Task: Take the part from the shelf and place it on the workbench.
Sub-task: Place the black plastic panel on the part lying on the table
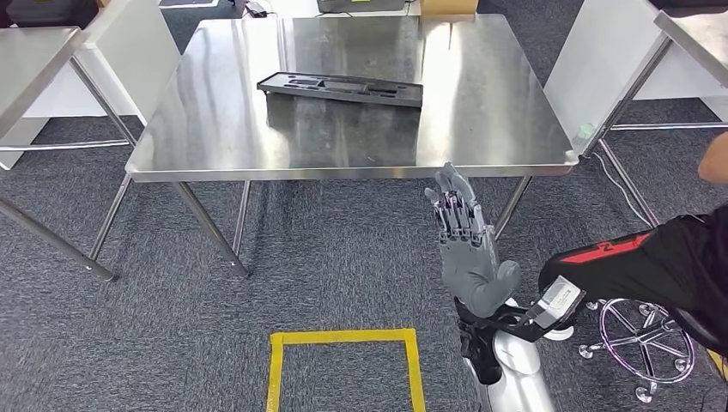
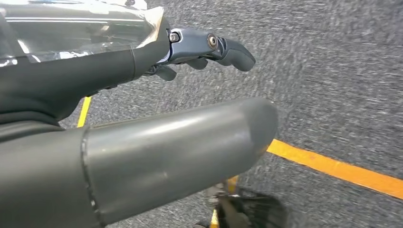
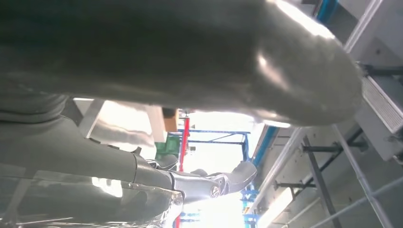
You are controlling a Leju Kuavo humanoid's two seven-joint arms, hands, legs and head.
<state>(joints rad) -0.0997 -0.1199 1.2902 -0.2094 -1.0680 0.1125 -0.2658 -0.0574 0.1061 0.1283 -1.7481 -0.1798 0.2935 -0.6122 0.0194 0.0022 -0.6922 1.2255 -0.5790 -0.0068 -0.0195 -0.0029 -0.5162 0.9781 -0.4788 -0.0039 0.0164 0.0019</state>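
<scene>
A workshop or robot test lab, set up with metal workbenches.

A stainless steel workbench (image 1: 343,94) on thin steel legs stands on grey carpet (image 1: 172,326), with more tables (image 1: 34,69) of the same kind at either side and white panels (image 1: 601,60) leaning between them. Yellow tape (image 1: 343,337) marks a square on the floor. A black moulded tray (image 1: 342,87) lies on the bench. A person in dark clothing (image 1: 661,262) sits at the right beside a wheeled stool base (image 1: 644,339). The right wrist view looks up at blue steel framing (image 3: 214,135) and bright lights.
</scene>
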